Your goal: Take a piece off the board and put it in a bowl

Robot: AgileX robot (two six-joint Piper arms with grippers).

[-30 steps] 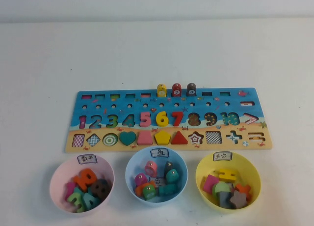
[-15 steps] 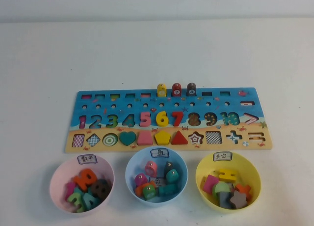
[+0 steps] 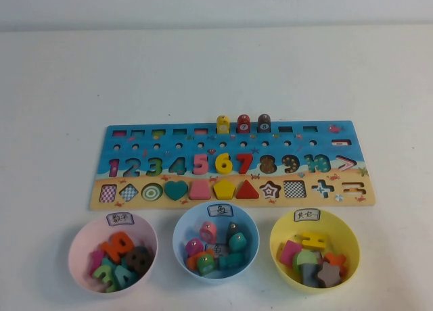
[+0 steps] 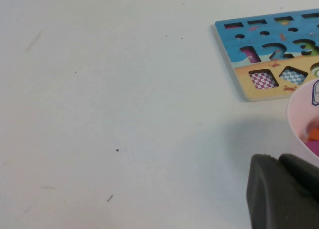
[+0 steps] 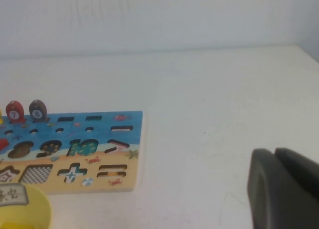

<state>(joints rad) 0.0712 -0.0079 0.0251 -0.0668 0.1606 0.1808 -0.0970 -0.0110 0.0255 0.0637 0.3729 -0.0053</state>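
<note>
One small dark brown wooden numeral "8" (image 3: 139, 259) lay inside the pale pink round plastic bowl (image 3: 82, 240) among other coloured numerals; its slot on the long blue-and-sand puzzle board (image 3: 331, 136) showed empty. Task judged done, with only retreat of the arms possibly left. Left gripper (image 4: 284, 191): parked low over the white table (image 4: 124, 114) just beside the pink bowl's rim, clear of the piece; jaws closed. Right gripper (image 5: 284, 189): over bare table off the board's right end, well apart from the bowl; jaws likewise closed
</note>
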